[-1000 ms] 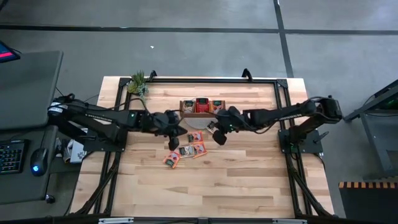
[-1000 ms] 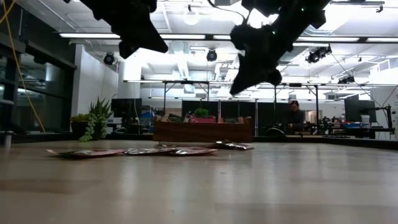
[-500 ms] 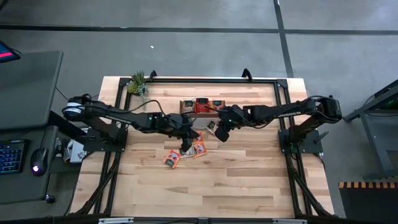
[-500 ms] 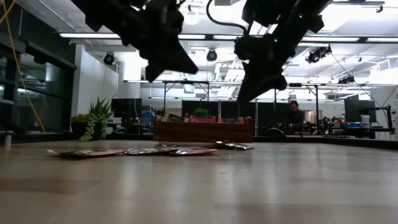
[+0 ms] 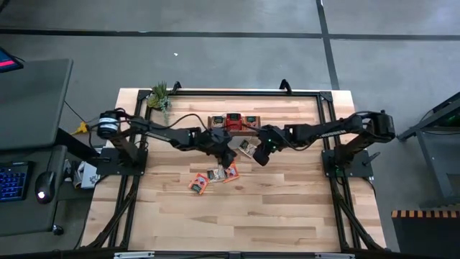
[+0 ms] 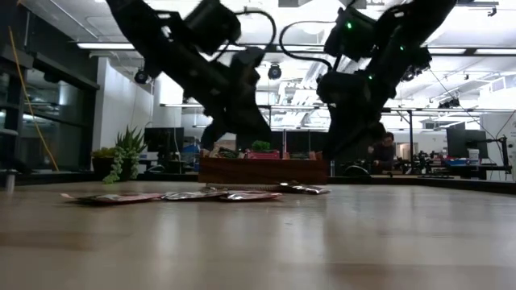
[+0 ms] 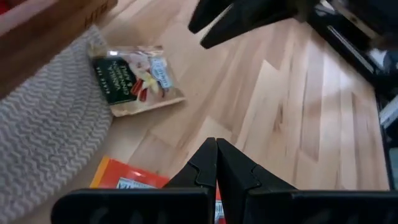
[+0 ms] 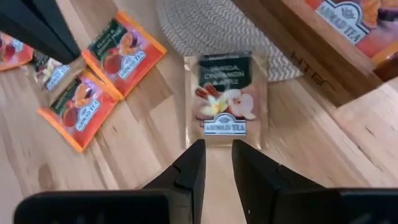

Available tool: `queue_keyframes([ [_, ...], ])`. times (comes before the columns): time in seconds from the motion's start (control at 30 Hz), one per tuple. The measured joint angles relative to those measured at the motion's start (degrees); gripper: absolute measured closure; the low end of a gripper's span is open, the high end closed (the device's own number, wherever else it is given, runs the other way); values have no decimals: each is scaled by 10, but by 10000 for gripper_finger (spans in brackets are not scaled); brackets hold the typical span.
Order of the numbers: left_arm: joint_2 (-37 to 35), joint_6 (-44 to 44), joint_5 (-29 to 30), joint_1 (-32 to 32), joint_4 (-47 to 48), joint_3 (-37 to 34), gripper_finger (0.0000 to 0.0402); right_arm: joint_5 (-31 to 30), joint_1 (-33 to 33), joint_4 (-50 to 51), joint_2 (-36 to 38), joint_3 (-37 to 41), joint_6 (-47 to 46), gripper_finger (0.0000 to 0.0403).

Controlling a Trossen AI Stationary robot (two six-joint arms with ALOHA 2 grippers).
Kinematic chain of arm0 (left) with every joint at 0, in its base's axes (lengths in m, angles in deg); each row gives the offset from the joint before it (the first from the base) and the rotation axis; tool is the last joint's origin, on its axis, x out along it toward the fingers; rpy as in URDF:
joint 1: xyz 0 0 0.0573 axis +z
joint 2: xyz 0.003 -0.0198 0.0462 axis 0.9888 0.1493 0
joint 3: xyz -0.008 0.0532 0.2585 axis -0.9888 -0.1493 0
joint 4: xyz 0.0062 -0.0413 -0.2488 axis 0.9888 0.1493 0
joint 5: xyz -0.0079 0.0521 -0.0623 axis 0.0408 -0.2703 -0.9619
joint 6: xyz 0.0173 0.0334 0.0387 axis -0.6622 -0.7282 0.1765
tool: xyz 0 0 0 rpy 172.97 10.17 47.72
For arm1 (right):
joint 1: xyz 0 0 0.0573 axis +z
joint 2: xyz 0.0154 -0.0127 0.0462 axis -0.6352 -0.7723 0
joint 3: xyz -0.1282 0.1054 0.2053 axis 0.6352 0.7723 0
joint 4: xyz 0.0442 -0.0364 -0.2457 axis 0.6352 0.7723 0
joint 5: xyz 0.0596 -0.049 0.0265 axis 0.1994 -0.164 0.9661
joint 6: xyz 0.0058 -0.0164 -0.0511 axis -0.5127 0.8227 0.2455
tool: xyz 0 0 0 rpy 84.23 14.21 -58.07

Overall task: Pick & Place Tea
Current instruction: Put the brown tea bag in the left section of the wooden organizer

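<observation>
**Right wrist view: jaws parted over the vanilla sachet**

Right wrist view shows my right gripper (image 8: 214, 163) with its fingers a little apart and nothing between them, aimed at a green-and-cream sachet (image 8: 225, 98) lying flat in the middle of the frame, half on a grey woven mat (image 8: 214, 28). A second ago those fingers were together, so I judge this as readying a pick, not a release.

My left gripper (image 7: 216, 163) has swung in from the left of the high view to centre frame. Its fingers are pressed together and empty, hovering above an orange sachet (image 7: 127, 182).

In the high view the loose sachets (image 5: 212, 176) sit just below centre on the table (image 5: 237, 216); they have not shifted. The tray (image 5: 233, 123) near the upper middle already holds red and orange ones.

The sachets look flat, thin and glossy, with pale labels. Lying flush on wood, they may slide rather than lift.
</observation>
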Motion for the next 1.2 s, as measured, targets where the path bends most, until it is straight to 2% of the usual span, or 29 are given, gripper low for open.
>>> queue_keyframes([
  [0.13, 29, 53, -15, 14, 4, 3, 401, 34, -21, -25, 0, 23, 3, 327],
  [0.37, 36, 156, -23, 27, -15, 3, 395, 59, -40, -31, 0, 28, 17, 327],
  [0.47, 35, 208, -41, 32, -59, 4, 368, 59, -40, -32, 0, 28, 27, 327],
  [0.6, 36, 273, -53, 37, -94, 4, 312, 69, -40, -34, 0, 28, 39, 327],
  [0.73, 47, 301, -35, 36, -92, 4, 266, 84, -40, -47, 0, 28, 63, 329],
  [0.83, 47, 318, -32, 36, -97, 4, 247, 83, -40, -47, 0, 28, 97, 358],
  [0.93, 47, 333, -23, 35, -95, 4, 239, 76, -42, -50, 0, 28, 127, 395],
  [1.2, 47, 348, -5, 36, -106, 4, 238, 65, -55, -73, -20, 28, 146, 401],
])
